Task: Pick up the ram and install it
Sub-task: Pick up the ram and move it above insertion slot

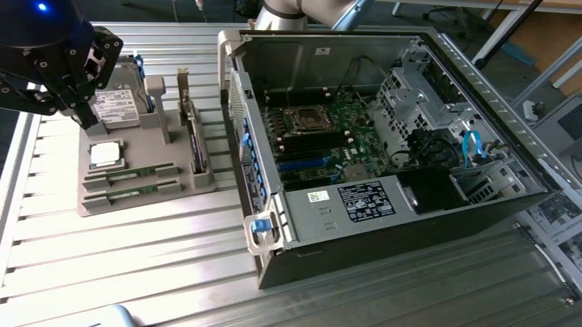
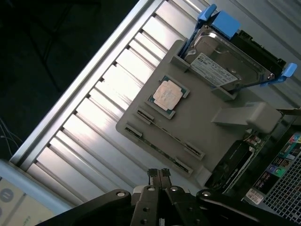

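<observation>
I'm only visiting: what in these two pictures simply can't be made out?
- Exterior view: the shut gripper hides part of the hard drive, and the drive's label print is too small to read.
- Wrist view: the ram sticks stand edge-on in the grey tray, so their chips and labels are hidden.

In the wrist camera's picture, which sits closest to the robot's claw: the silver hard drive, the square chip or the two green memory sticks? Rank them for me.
1. Ram sticks: in slots along the grey tray's edge nearest the shut gripper.
2. Processor chip: mid-tray, just beyond the sticks.
3. Hard drive: propped at the tray's far end.
</observation>
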{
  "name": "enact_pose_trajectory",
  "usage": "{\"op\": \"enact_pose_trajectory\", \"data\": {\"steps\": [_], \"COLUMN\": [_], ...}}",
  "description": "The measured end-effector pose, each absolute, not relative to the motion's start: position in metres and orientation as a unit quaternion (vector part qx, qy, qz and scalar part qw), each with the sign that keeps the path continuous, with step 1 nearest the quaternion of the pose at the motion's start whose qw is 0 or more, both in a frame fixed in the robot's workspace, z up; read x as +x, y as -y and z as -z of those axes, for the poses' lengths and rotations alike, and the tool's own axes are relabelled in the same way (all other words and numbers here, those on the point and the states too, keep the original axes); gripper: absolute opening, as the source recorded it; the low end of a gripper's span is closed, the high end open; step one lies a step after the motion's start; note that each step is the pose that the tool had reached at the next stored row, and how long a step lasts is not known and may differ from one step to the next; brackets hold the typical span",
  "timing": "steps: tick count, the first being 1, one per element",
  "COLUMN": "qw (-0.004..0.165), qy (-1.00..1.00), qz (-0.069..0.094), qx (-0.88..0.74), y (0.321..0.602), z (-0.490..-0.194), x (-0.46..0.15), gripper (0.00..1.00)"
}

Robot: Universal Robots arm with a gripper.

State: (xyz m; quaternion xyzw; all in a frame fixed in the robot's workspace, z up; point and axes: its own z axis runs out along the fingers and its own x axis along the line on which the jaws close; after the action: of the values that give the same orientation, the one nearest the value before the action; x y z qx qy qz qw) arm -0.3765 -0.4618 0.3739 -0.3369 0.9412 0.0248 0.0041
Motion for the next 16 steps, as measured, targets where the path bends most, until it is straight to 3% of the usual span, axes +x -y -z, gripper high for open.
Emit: {"op": "enact_pose_trajectory", "data": {"steps": [16], "qw": [0.003], "qy": [-0.931], "qz": [-0.025], "qx": [-0.363], "y": [0.4618], "z": [-0.3738], "x": [-0.3765], "gripper": [0.11]}}
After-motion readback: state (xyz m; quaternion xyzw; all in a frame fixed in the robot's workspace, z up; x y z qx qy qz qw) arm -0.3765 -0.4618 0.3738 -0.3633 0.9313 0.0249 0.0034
